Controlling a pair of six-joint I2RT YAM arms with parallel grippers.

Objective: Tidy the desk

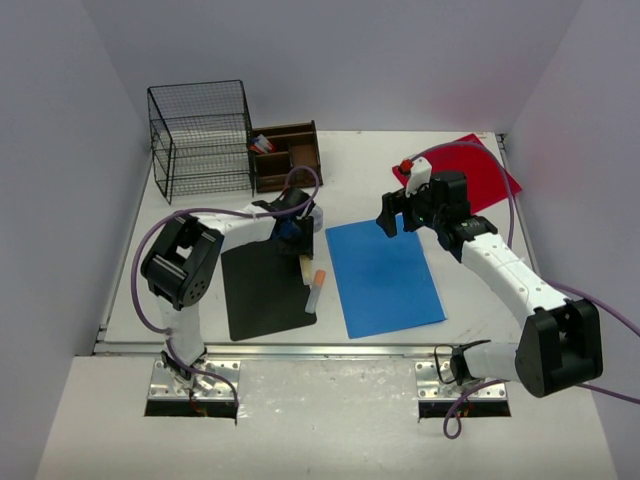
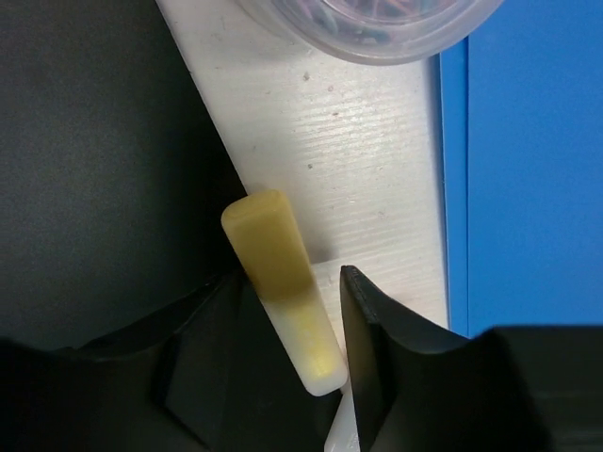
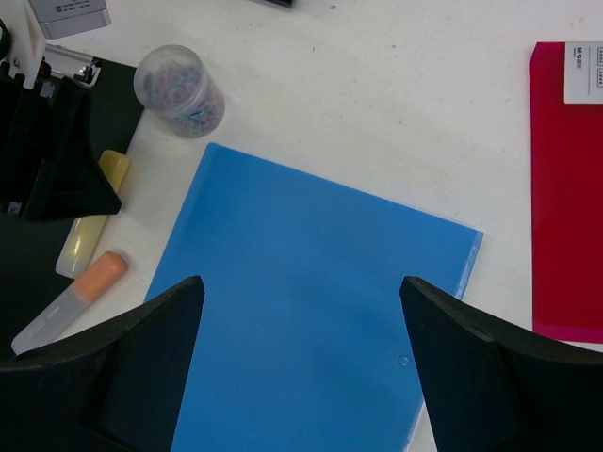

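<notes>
The white desk (image 1: 360,160) bears a black clipboard (image 1: 262,295), a blue folder (image 1: 385,275) and a red folder (image 1: 475,170). A yellow highlighter (image 2: 283,282) lies at the clipboard's right edge, with an orange-capped marker (image 1: 317,290) just below it. My left gripper (image 2: 289,278) is low over the highlighter, one finger on each side of it, narrowly open. The highlighter still rests on the desk (image 2: 377,169). My right gripper (image 3: 301,292) is wide open and empty, above the top of the blue folder (image 3: 311,311).
A clear jar of paper clips (image 3: 179,89) stands between the clipboard and the blue folder. A black wire basket (image 1: 200,140) and a brown wooden organizer (image 1: 288,155) stand at the back left. A silver rail (image 1: 320,352) runs along the front edge.
</notes>
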